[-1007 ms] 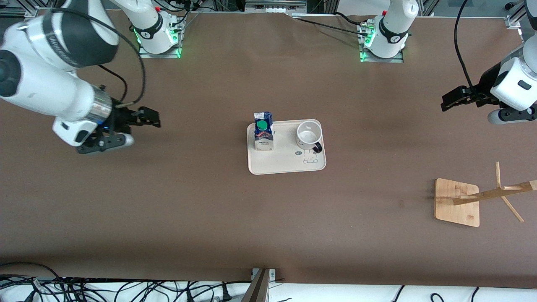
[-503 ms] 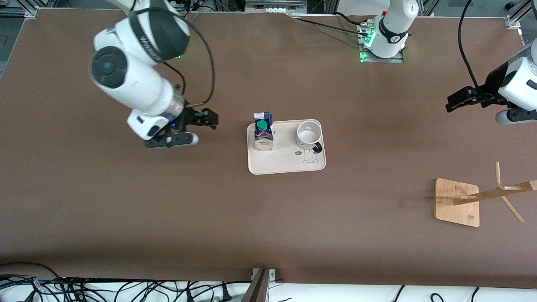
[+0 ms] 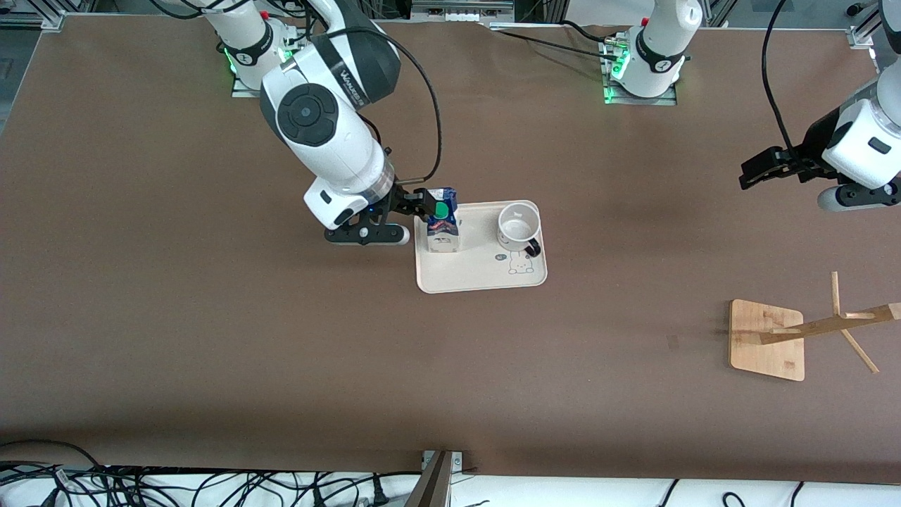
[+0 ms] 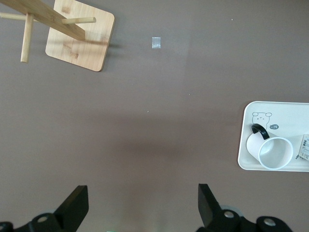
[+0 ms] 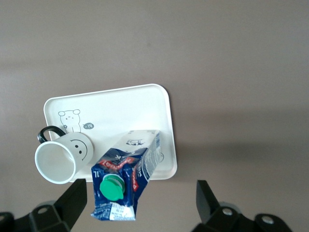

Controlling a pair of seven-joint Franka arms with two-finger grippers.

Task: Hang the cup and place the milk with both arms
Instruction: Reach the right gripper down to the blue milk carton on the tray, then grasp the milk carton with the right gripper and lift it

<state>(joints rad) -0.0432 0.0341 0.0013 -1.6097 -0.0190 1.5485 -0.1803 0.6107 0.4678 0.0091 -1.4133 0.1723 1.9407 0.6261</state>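
Right claw [image 3: 422, 204] hangs spread just beside the milk [image 3: 443, 220], which stands with the cup [image 3: 519, 227] on the tray [image 3: 479, 278]; grasping seems next, needing the fingers astride it. Left claw [image 3: 757, 169] waits spread over the table [image 3: 211, 338].

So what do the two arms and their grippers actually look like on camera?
Both arms are glossy white with dark grey joint bands, a round dark cap, grey lettering and looping black cables. The right gripper and left gripper are black two-finger units. Green lights glow at both bases.
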